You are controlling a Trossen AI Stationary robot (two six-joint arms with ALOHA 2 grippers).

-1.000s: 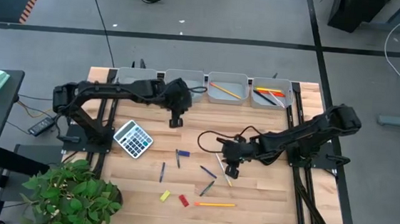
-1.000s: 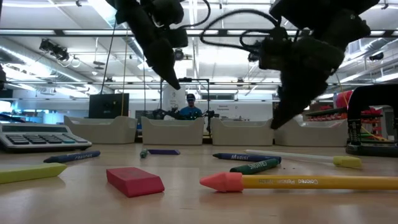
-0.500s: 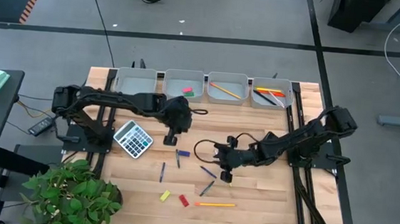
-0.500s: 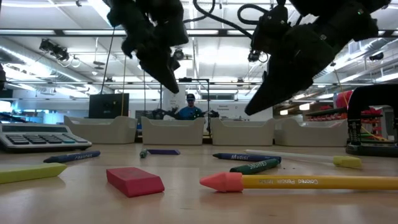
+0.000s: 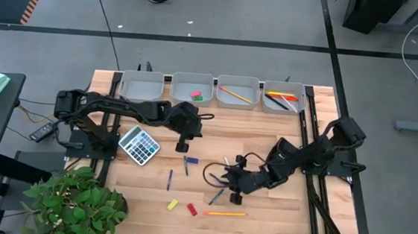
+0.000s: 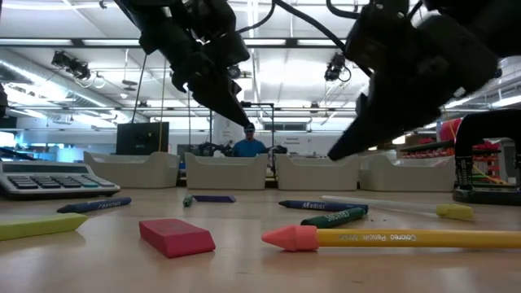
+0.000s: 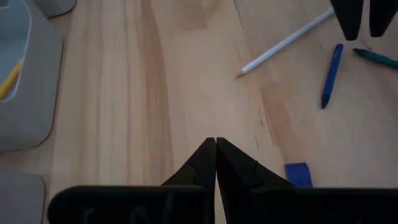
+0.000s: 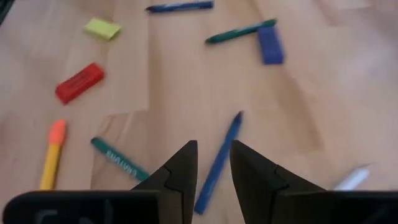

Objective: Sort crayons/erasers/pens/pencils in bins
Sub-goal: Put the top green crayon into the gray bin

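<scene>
Right gripper (image 8: 208,163) narrowly parted over a blue crayon (image 8: 217,165), wrist view alone showing the gap, left gripper (image 7: 216,149) pinched together, empty, above bare table (image 7: 155,93), high view showing bins (image 5: 192,88)

Four bins (image 5: 141,89) stand side by side along the table's (image 5: 276,212) far edge. The second from the left holds erasers (image 5: 194,96); the two nearest the right edge hold pencils (image 5: 233,93). A calculator (image 5: 139,144) lies near the left edge. Crayons and pens (image 5: 170,178) are scattered mid-table. Two erasers (image 5: 192,210) lie near the front edge, with a pencil (image 5: 224,213) just to their right.
</scene>
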